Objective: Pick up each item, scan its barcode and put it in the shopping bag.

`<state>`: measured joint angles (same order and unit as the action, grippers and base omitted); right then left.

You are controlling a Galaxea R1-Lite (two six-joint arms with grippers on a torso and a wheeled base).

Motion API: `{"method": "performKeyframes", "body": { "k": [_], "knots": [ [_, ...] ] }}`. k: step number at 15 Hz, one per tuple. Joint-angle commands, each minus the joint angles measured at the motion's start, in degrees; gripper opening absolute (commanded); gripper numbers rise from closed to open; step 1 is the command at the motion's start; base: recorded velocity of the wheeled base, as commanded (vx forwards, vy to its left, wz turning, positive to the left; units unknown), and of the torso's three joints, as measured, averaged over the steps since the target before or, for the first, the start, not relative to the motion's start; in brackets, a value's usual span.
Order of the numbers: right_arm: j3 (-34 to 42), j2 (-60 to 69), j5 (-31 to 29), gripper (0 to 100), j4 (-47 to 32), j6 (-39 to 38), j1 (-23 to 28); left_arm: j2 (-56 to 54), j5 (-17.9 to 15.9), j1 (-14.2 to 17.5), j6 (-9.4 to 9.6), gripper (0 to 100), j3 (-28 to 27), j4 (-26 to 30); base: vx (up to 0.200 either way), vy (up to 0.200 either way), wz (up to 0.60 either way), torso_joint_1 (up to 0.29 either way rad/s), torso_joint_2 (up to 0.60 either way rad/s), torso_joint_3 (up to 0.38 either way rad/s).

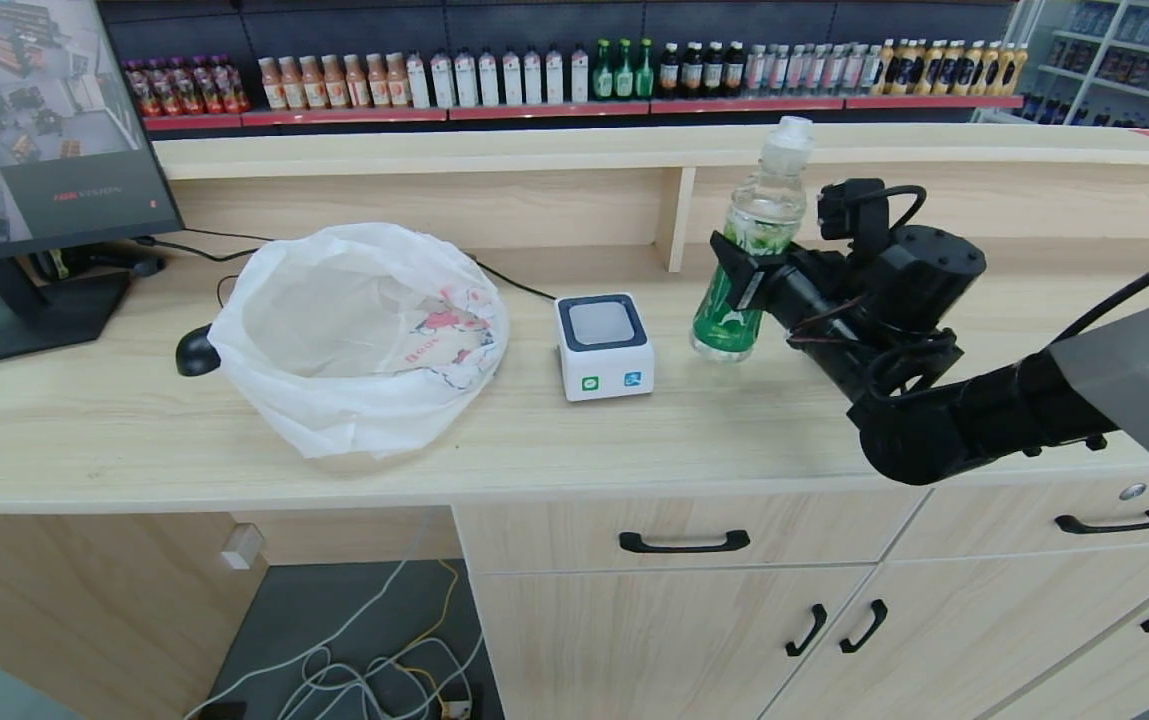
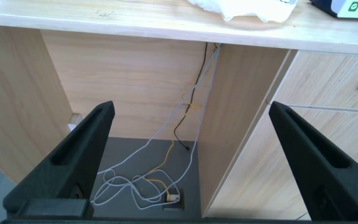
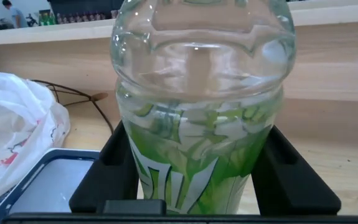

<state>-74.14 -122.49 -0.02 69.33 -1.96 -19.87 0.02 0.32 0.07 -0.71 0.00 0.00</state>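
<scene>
R gripper clamped on bottle, upright beside scanner.
Prob. gripped mid-body so barcode can face scanner; L gripper open, in front of counter.

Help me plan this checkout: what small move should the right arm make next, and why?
Probably swing the right gripper a little left and tilt the bottle so its label faces the scanner. The bottle is gripped upright, just right of the scanner, whose window faces up.
</scene>
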Motion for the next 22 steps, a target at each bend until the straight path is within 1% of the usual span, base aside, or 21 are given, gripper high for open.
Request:
{"method": "performKeyframes", "body": {
  "k": [1,5,7,12,14,16,17,18,20,22],
  "knots": [
    [0.1,3.0,0.0,0,0.0,0.0,-0.6,0.0,0.0,0.0,0.0,100,0.0,0.0,0.0,0.0,0.0,0.0,0.0,0.0],
    [4.1,7.6,-0.2,0,-0.1,2.2,-2.5,0.0,0.0,0.0,0.0,100,0.0,0.0,0.0,0.0,0.0,0.0,0.0,0.0],
    [10.7,12.2,-0.5,0,0.1,4.9,-4.0,0.0,0.0,0.0,0.0,100,0.0,0.0,0.0,0.0,0.0,0.0,0.0,0.0],
    [22.0,22.5,-0.5,0,1.1,9.7,-10.3,0.0,0.0,0.0,0.0,100,0.0,0.0,0.0,0.0,0.0,0.0,0.0,0.0],
    [30.0,24.8,-0.6,0,4.9,11.5,-14.5,0.0,0.0,0.0,-0.08,100,0.0,0.0,0.0,0.0,0.0,0.0,0.0,0.0],
    [37.3,24.8,-0.6,0,12.4,12.8,-17.8,0.0,0.0,0.0,-0.08,100,0.0,0.0,0.0,0.0,0.0,0.0,0.0,0.0],
    [41.7,25.1,-0.6,0,16.8,13.9,-18.7,0.0,0.0,0.0,-0.08,100,0.0,0.0,0.0,0.0,0.0,0.0,0.0,0.0],
    [44.9,25.5,-0.6,0,19.5,15.1,-19.2,0.0,0.0,0.0,0.0,100,0.0,0.0,0.0,0.0,0.0,0.0,0.0,0.0],
    [49.9,27.0,-0.6,0,20.7,15.2,-19.2,0.0,0.0,0.0,-0.08,100,0.0,0.0,0.0,0.0,0.0,0.0,0.0,0.0],
    [52.6,29.2,-0.5,0,20.7,15.0,-19.2,0.0,0.0,0.0,0.0,100,0.0,0.0,0.0,0.0,0.0,0.0,0.0,0.0]
  ]
}}
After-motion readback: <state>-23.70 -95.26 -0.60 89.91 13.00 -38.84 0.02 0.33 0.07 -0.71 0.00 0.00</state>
